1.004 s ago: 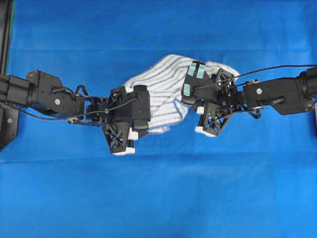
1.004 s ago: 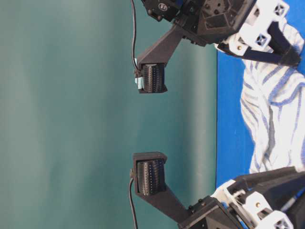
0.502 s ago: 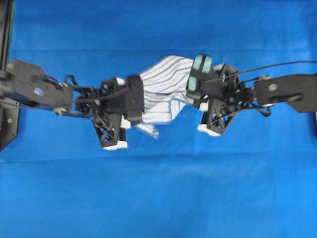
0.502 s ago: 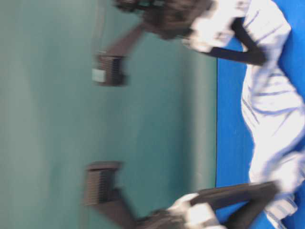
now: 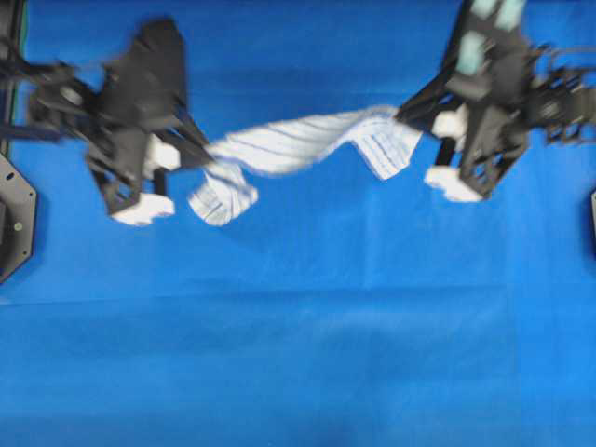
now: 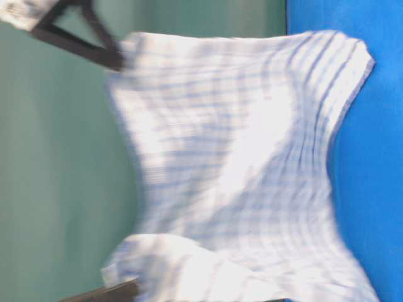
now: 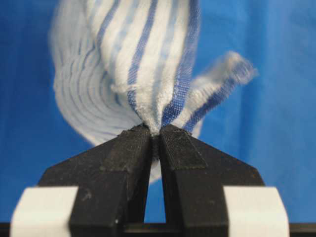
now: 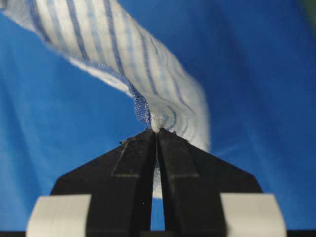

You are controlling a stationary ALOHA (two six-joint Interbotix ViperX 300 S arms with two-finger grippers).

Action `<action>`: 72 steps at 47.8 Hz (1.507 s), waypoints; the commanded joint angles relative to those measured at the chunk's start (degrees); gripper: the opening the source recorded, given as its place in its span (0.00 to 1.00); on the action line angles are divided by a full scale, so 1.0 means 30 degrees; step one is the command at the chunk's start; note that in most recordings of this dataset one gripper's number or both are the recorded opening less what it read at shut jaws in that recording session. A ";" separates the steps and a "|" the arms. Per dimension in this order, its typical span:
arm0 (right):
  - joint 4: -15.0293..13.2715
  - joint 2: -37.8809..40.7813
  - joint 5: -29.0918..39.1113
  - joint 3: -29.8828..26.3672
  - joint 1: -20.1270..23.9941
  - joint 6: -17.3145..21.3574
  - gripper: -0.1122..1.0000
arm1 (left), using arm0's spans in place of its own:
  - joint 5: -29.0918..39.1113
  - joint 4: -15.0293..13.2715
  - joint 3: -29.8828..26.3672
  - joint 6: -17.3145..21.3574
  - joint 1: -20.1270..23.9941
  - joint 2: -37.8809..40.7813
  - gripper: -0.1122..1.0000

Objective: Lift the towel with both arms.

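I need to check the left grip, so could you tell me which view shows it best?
The left wrist view: the left gripper is sharply shown pinching the towel. Overhead shows it blurred; table-level shows mostly cloth; the right wrist view shows only the other grip.

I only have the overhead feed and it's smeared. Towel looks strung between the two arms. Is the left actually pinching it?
Observer: Yes. In the left wrist view the left gripper has its jaws shut on a bunched edge of the towel.
Operator: And the right?
Observer: Same. The right gripper is shut on a gathered corner, with the cloth running up and to the left away from its tips.
Operator: Is it off the table or dragging?
Observer: The table-level view shows the towel spread wide in front of the green backdrop. That frame is blurred, so I cannot tell whether its lower edge clears the blue sheet.
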 commanded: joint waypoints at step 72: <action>-0.0645 -0.0645 0.4482 -0.7031 0.0850 -0.3750 0.69 | 0.2666 0.0176 -0.5039 0.1377 0.0879 -0.3281 0.94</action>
